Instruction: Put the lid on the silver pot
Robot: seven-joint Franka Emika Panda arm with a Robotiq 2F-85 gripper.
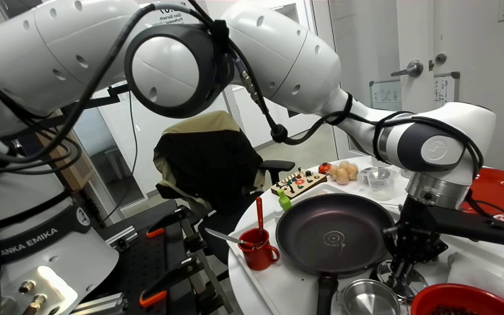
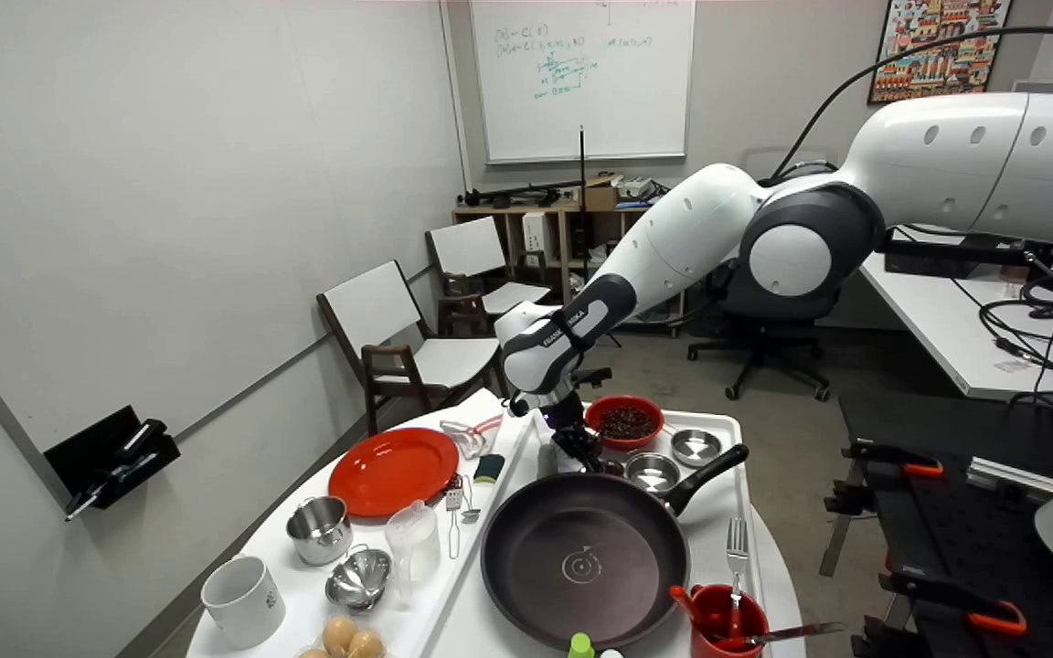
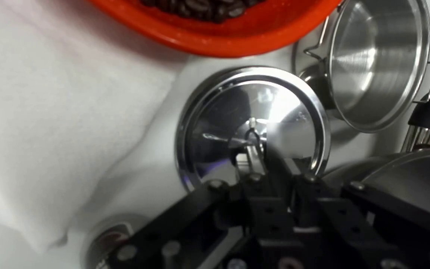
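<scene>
The round silver lid (image 3: 215, 149) lies flat with a thin loop handle at its centre. It shows partly under the gripper in an exterior view (image 1: 414, 286). My gripper (image 3: 267, 158) is over the lid, fingertips close together at the handle; it also shows in both exterior views (image 1: 395, 282) (image 2: 589, 455). The far fingertip is blurred, so I cannot tell whether the fingers hold the handle. The silver pot (image 3: 379, 63) stands uncovered beside the lid, with wire side handles; it shows in both exterior views (image 1: 370, 299) (image 2: 652, 473).
A black frying pan (image 1: 333, 236) sits right beside the lid and pot. A red bowl of dark beans (image 3: 218, 41) borders the lid. A white cloth (image 3: 69, 104) lies on its other side. Another small silver vessel (image 2: 696, 448) and a red cup (image 2: 714, 617) with cutlery stand nearby.
</scene>
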